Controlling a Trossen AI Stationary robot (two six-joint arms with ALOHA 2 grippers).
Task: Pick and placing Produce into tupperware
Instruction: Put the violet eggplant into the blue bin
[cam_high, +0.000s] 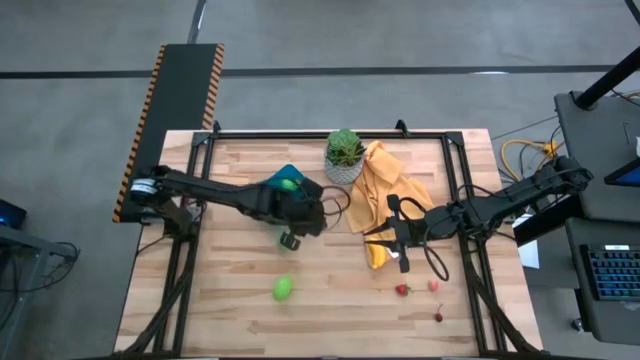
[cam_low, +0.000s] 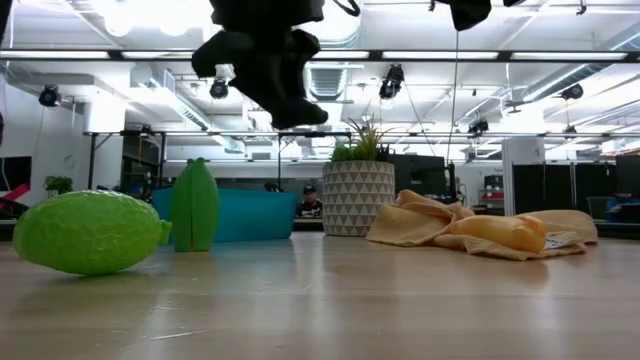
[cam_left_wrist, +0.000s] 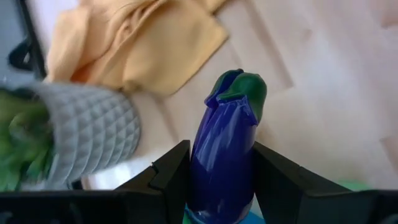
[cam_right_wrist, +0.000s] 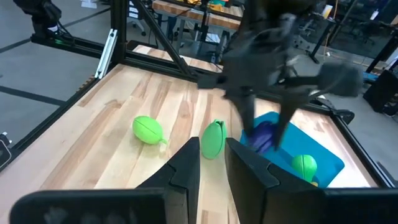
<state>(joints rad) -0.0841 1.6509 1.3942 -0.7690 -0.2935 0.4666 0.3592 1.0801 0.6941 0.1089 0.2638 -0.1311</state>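
crowding tupperware (cam_high: 283, 177): plant pot (cam_high: 343, 170); yellow cloth (cam_high: 385, 180)

Blue tupperware (cam_high: 278, 180): rectangular, rounded corners, open, on worktop; green round piece (cam_high: 289, 184) inside. Purple eggplant (cam_left_wrist: 225, 152), green cap, clamped between left hand (cam_left_wrist: 221, 180) fingers, raised over tupperware. Green ridged piece (cam_low: 194, 205) upright beside tupperware. Lime-green oval piece (cam_high: 283, 288) lying alone on worktop, well apart. Tiny red pieces (cam_high: 402, 290) scattered far from tupperware.
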